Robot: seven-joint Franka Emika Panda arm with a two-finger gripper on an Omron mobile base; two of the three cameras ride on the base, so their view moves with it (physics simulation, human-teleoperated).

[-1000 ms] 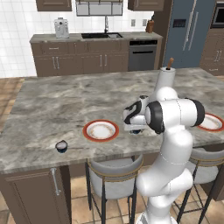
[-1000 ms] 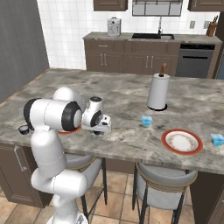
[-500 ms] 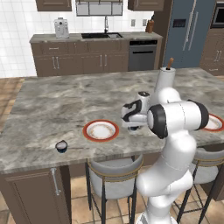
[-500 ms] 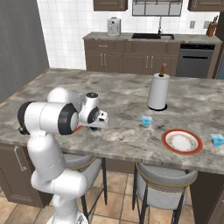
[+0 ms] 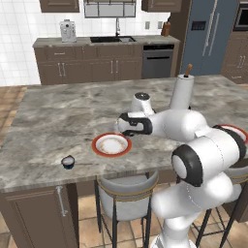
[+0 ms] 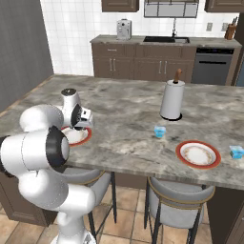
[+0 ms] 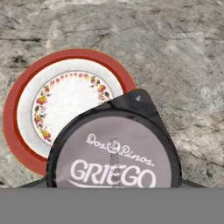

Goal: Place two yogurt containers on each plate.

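The white robot arm's two-finger gripper [image 5: 121, 128] is clenched around a small dark navy yogurt cup with a pale grey "Griego" lid [image 7: 114, 153], carrying it in the air just above the near-right edge of a round white dinner plate with a broad red-orange rim [image 5: 100, 149] on the grey marbled stone island counter [image 5: 58, 116]. In the hand view the cup's lid overlaps the plate's rim, and the plate's flowered centre is bare. A second dark navy round cup with a pale top [image 5: 68, 162] stands on the counter near its front edge, left of that plate and apart from it. In the right base view, a light blue cup [image 6: 159, 131] sits just in front of the tall white paper-towel roll [image 6: 172, 100], a second red-rimmed plate [image 6: 198, 154] lies further right, and another light blue cup [image 6: 236, 151] stands just beyond it.
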